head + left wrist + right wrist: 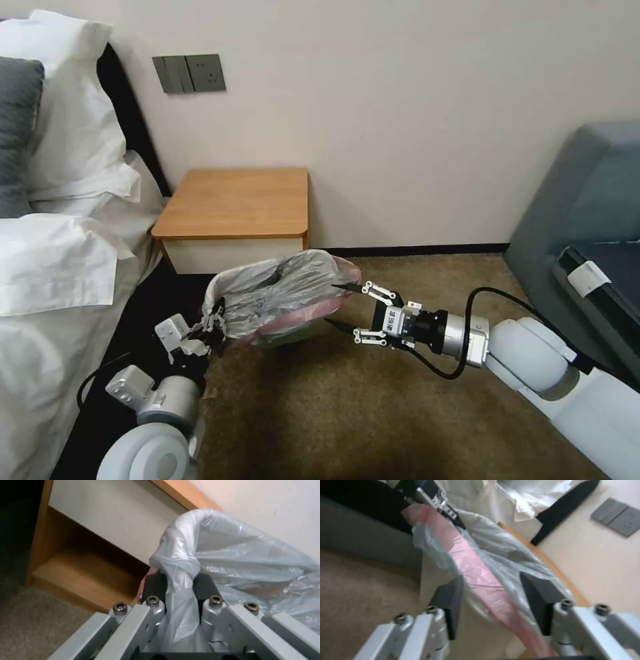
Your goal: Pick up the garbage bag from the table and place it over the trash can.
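**Bag draped over bin, left claw pinching it, right claw half open**

On the carpet in front of the table [233, 203], the trash can [293, 337] sits mostly hidden under the garbage bag [280, 293]. Bag is spread across the bin top, grey crinkly film bulging up, pinkish-red edge running along the near side. Table top is bare wood, white drawer front just behind the bag.

Left gripper [212, 325] is at the bag's left end, low by the bed [60, 267]. Left wrist view: dark fingers [155, 585] clamped on a bunched twist of the bag [186, 562], film pinched between them and trailing back toward the wrist; the table's lower shelf [76, 580] is beyond.

Right gripper [340, 305] is at the bag's right end, jaws half open and closing. Right wrist view: dark pads [448, 600] sit either side of the bag's pink edge [476, 575]; no grip visible on the film. Upper fingertip is near or touching the bag's right corner, can't tell which.

Grey sofa [587, 213] far right, well apart from the bin.
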### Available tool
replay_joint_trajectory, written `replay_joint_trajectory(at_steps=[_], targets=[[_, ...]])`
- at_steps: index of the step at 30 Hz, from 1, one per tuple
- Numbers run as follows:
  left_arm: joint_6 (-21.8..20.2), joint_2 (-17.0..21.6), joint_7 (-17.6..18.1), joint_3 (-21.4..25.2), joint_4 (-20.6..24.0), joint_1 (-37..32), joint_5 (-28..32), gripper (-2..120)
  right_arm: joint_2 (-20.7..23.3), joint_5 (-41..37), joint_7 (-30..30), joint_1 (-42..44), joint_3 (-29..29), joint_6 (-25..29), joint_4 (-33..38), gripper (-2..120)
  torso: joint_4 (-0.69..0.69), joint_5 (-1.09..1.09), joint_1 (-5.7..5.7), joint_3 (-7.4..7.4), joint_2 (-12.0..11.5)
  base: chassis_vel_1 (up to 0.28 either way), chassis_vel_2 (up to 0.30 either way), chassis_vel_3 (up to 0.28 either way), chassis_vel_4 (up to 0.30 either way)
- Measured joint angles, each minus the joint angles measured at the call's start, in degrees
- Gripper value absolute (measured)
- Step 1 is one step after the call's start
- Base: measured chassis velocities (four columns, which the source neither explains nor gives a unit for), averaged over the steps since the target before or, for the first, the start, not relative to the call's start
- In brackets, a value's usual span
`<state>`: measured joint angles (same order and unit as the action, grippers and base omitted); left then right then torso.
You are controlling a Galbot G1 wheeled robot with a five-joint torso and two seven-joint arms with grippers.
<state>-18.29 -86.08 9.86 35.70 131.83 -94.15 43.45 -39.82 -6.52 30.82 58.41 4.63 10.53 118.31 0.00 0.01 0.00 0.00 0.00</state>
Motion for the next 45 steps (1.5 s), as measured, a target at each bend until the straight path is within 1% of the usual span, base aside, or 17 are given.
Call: replay_joint_trajectory(at_steps=[1, 3, 6, 8, 10, 12, 18, 20, 23, 24, 26, 27, 30, 31, 35, 40, 45], targets=[[0.0, 0.0, 0.0, 0.0, 0.0, -0.1, 0.0, 10, 0.0, 0.0, 0.4, -0.1, -0.2, 0.0, -0.2, 37, 0.00, -0.01, 0.00, 0.00, 0.0, 0.000, 0.000, 0.000, 0.000], [0.0, 0.1, 0.0, 0.0, 0.0, -0.1, 0.0, 10, 0.1, -0.1, 0.7, -0.2, -0.3, 0.0, -0.4, 33, 0.00, -0.01, 0.00, 0.00, 0.0, 0.000, 0.000, 0.000, 0.000], [0.1, 0.2, -0.1, 0.3, 0.2, -0.1, 0.0, 10, 0.3, -0.1, 1.5, -0.2, -0.4, 0.0, -0.6, 18, 0.00, 0.00, 0.00, 0.00, 0.0, 0.000, 0.000, 0.000, 0.000], [0.1, 0.2, -0.1, 0.3, 0.2, -0.1, 0.0, 10, 0.4, -0.2, 1.6, -0.2, -0.3, 0.0, -0.6, 15, 0.00, 0.00, 0.00, 0.00, 0.0, 0.000, 0.000, 0.000, 0.000], [0.1, 0.2, -0.1, 0.2, 0.2, -0.1, 0.0, 10, 0.7, -0.5, 1.7, -0.2, -0.2, 0.1, -0.6, 5, 0.00, -0.01, 0.00, 0.00, 0.0, 0.000, 0.000, 0.000, 0.000], [0.1, 0.1, -0.1, 0.2, 0.2, 0.0, 0.0, 10, 0.8, -0.5, 1.7, -0.2, -0.2, 0.1, -0.6, 0, 0.00, 0.00, 0.00, 0.00, 0.0, 0.000, 0.000, 0.000, 0.000], [0.1, 0.0, -0.2, 0.0, 0.4, -0.1, -0.2, 10, 1.0, -1.0, 0.7, -1.4, -0.7, 0.0, 0.2, 0, 0.00, 0.00, 0.00, 0.00, 0.0, 0.000, 0.000, 0.000, 0.000], [0.1, 0.0, -0.2, 0.0, 0.4, -0.1, -0.4, 10, 1.2, -1.3, 0.5, -2.0, -1.2, -0.2, 0.4, 3, 0.00, -0.01, 0.00, 0.00, 0.0, 0.000, 0.000, 0.000, 0.000], [0.2, 0.0, -0.4, -0.1, 0.2, -0.2, -1.2, 10, 2.2, -2.4, 0.4, -5.1, -3.7, -0.9, 0.5, 18, 0.00, 0.00, 0.00, 0.00, 0.0, 0.000, 0.000, 0.000, 0.000], [0.2, 0.0, -0.4, -0.1, 0.2, -0.2, -1.2, 10, 2.2, -2.4, 0.4, -5.1, -3.7, -0.9, 0.5, 18, 0.00, 0.00, 0.00, 0.00, 0.0, 0.000, 0.000, 0.000, 0.000], [0.3, 0.0, -0.6, -0.1, 0.0, -0.2, -1.7, 10, 3.1, -3.3, 0.5, -7.4, -5.5, -1.4, 0.3, 30, 0.01, -0.01, 0.00, 0.00, 0.0, 0.000, 0.000, 0.000, 0.000], [0.3, 0.0, -0.6, -0.1, 0.0, -0.2, -1.7, 10, 3.1, -3.3, 0.5, -7.4, -5.5, -1.4, 0.3, 30, 0.01, -0.01, 0.00, 0.00, 0.0, 0.000, 0.000, 0.000, 0.000], [0.3, -0.1, -0.7, -0.1, -0.2, -0.2, -2.0, 10, 4.6, -5.3, 1.2, -10.0, -7.7, -2.1, 0.0, 43, 0.00, 0.00, 0.00, 0.00, 0.0, 0.000, 0.000, 0.000, 0.000], [0.3, -0.1, -0.7, -0.1, -0.2, -0.2, -2.0, 10, 4.6, -5.3, 1.2, -10.0, -7.7, -2.1, 0.0, 43, 0.00, 0.00, 0.00, 0.00, 0.0, 0.000, 0.000, 0.000, 0.000], [0.4, -0.1, -1.0, -0.2, -0.2, -0.1, -2.5, 10, 6.5, -9.2, 3.9, -14.4, -10.7, -3.5, -0.7, 61, 0.00, -0.01, 0.00, 0.00, 0.0, 0.000, 0.000, 0.000, 0.000], [0.4, -0.2, -1.3, -0.2, -0.2, -0.2, -2.8, 10, 7.3, -11.0, 4.8, -17.5, -12.9, -4.5, -1.9, 58, 0.00, -0.01, 0.00, 0.00, 0.0, 0.000, 0.000, 0.000, 0.000], [0.4, 0.0, -1.5, -0.2, 0.1, -0.2, -2.9, 10, 7.7, -12.0, 5.6, -19.3, -14.6, -5.0, -2.6, 47, 0.00, 0.00, 0.00, 0.00, 0.0, 0.000, 0.000, 0.000, 0.000]])
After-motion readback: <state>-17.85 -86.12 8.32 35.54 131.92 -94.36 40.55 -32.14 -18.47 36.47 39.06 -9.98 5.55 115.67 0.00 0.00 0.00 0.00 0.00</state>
